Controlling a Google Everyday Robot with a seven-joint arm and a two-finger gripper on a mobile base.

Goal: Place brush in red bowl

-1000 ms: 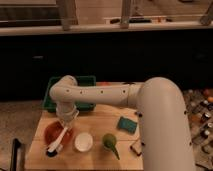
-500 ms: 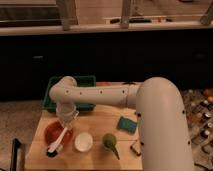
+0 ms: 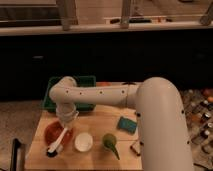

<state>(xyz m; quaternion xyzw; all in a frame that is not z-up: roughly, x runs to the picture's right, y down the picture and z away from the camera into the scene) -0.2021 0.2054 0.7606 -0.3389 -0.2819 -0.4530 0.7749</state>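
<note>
The red bowl (image 3: 52, 131) sits at the left of the wooden table. The brush (image 3: 58, 140) slants over the bowl's near rim, its white handle over the bowl and its dark head (image 3: 50, 150) just outside it. My gripper (image 3: 65, 120) hangs from the white arm directly above the bowl's right part, at the upper end of the brush handle.
A small white dish (image 3: 83, 141) stands right of the bowl. A green scoop-like thing (image 3: 110, 142) lies beside it. A teal sponge (image 3: 127, 124) lies further right. A green tray (image 3: 86, 82) is behind the arm. The table's front edge (image 3: 75, 166) is close.
</note>
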